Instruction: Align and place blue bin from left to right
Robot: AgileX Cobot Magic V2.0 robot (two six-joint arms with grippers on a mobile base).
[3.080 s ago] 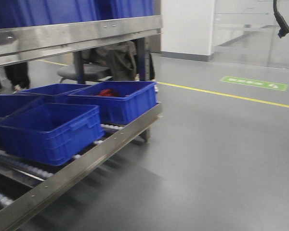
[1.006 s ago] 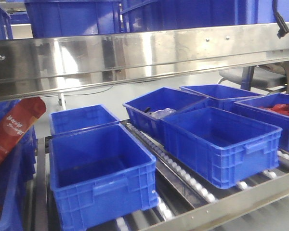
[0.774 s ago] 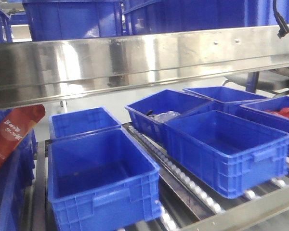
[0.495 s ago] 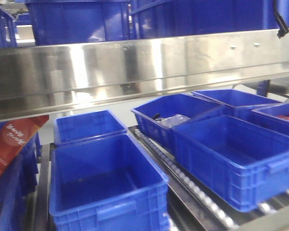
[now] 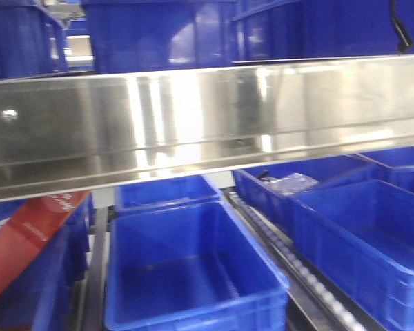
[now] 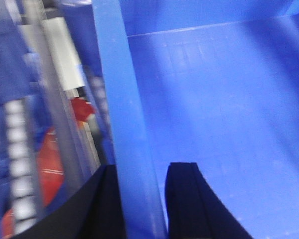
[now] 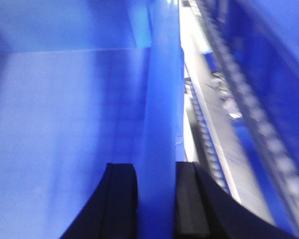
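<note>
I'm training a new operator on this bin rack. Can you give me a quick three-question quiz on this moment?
1. True or false: the left gripper straddles a wall of the blue bin.
2. What leans at the front view's left edge? A) red package B) green bottle C) white cloth
3. Fill in: the right gripper has one finger inside the blue bin and one ____.
Key: 1 true; 2 A; 3 outside.

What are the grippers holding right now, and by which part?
The blue plastic bin: left gripper pinches its left wall rim, right gripper its right wall rim.
</note>
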